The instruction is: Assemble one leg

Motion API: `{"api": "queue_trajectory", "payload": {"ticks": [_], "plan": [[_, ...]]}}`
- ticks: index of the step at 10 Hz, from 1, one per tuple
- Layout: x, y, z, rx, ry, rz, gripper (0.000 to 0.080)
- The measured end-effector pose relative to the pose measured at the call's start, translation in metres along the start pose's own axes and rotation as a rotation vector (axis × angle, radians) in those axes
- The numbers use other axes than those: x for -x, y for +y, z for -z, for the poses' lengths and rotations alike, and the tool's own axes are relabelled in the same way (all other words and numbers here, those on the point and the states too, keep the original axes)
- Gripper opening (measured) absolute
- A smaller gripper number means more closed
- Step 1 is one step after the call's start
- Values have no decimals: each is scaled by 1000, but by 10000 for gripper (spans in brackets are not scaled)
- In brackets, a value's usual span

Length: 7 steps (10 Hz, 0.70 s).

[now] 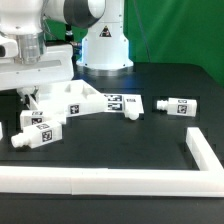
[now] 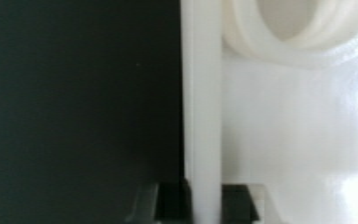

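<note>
The flat white tabletop lies at the exterior view's left. My gripper is at its left edge. In the wrist view the gripper is shut on the tabletop's thin white edge, one dark finger on each side. A blurred round white form shows on the tabletop's face. Two legs with square tags lie in front of the tabletop. Another leg lies at its right end. A fourth leg lies further right.
A long white border rail runs along the front of the black table and turns up at the right. The robot's white base stands at the back.
</note>
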<state>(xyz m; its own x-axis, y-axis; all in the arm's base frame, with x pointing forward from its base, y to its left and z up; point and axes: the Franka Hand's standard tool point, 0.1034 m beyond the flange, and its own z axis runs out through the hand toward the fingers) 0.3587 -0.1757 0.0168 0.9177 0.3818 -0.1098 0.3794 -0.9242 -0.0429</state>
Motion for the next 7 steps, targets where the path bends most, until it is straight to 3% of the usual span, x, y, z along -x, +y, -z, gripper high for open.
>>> {"api": "queue_trajectory", "payload": {"ticks": [2,4,5,7], "plan": [[-8,-15,36,-93,-17,-57,52],[-26,-27,70,-140,-27,-178,52],[-41,-30,81,-144,-37,-272,52],[-95,-30,85,-109,-43,-378,52]]}}
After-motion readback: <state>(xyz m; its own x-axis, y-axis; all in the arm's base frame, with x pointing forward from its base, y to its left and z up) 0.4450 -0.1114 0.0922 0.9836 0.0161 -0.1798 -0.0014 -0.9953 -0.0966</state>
